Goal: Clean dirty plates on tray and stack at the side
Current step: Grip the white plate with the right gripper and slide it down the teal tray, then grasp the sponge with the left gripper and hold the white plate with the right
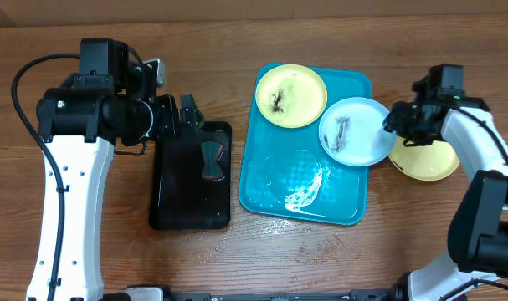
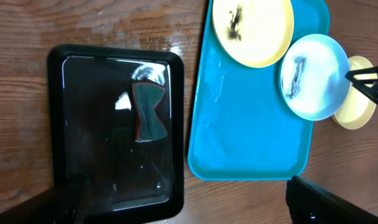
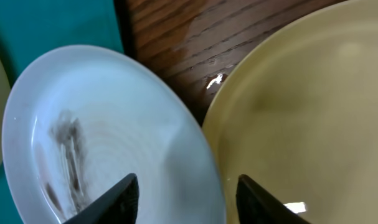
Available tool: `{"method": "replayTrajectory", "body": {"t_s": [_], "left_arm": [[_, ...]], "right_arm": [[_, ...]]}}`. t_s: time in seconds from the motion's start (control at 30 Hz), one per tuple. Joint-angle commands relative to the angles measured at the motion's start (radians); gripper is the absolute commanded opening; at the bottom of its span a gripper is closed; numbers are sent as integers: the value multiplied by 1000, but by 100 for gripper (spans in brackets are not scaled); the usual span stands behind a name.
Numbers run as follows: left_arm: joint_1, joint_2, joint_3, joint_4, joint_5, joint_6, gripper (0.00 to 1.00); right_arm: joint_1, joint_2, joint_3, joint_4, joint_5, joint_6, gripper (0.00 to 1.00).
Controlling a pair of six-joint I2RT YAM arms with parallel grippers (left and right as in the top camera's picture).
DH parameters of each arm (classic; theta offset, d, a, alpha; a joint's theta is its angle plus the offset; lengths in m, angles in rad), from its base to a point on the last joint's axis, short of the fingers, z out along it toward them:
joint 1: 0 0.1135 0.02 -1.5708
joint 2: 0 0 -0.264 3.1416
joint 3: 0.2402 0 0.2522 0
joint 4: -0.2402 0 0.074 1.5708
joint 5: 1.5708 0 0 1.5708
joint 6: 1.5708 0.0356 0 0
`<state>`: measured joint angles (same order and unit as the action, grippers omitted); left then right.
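The turquoise tray (image 1: 279,180) lies mid-table. A pale yellow plate (image 1: 290,94) with a dark smear sits in its far left corner. The blue-white plate (image 1: 356,131), also smeared, overlaps the tray's right rim. A second yellow plate (image 1: 425,159) lies on the table right of the tray and looks clean. My right gripper (image 1: 396,121) is open, and in the right wrist view its fingers (image 3: 187,199) straddle the blue-white plate's (image 3: 101,124) right rim, next to the yellow plate (image 3: 301,112). My left gripper (image 1: 187,113) is open and empty above the black tray, its fingers (image 2: 189,205) wide apart.
A black tray (image 1: 161,192) lies left of the turquoise tray and holds a green and red sponge (image 1: 211,161), which also shows in the left wrist view (image 2: 149,112). Wet streaks shine on the turquoise tray's floor (image 1: 308,188) and on the table in front of it.
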<state>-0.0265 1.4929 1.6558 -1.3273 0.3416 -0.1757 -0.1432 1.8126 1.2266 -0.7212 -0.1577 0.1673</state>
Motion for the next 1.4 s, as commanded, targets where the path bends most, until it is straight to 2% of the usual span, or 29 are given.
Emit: {"method": "replayTrajectory", "body": {"t_s": [0.0,0.1,0.4,0.43,0.47,0.53,0.57,0.77,0.9,0.97,1.0,1.2,1.37], "left_arm": [[-8,5,15,-12,18,23,100],[-8,5,15,-12,18,23,100],[-8,5,15,-14,17,23,100],[-8,5,15,-14,17,23,100],[-8,5,15,-14,17,23,100],[-8,5,15,-14,17,23,100],[-8,5,15,-14,17,23,100],[-8,5,15,-14,17,23,100],[-8,5,15,-14,17,23,100],[-8,5,15,-11,17,23,100],[-8,5,15,-10,17,23,100],[-8,5,15,-12,17,23,100],[-8,5,15,-10,17,22,96]], "right_arm": [[12,15,-11,10,51,-14,35],[12,15,-5,-6,52,-10,4],[11,-25,58,-102,52,-11,4],[11,-25,57,-98,52,-11,6],[11,-23,55,-94,52,-12,25],[10,-17,42,-69,53,-13,48],[10,-14,34,-48,54,-16,52],[10,13,-32,56,66,-14,52],[11,26,-63,53,51,-11,40],[11,25,-63,38,51,-11,21],[11,24,-61,30,47,-11,4],[10,-1,2,-106,-14,-8,4],[28,-100,24,-249,-126,84,4]]}}
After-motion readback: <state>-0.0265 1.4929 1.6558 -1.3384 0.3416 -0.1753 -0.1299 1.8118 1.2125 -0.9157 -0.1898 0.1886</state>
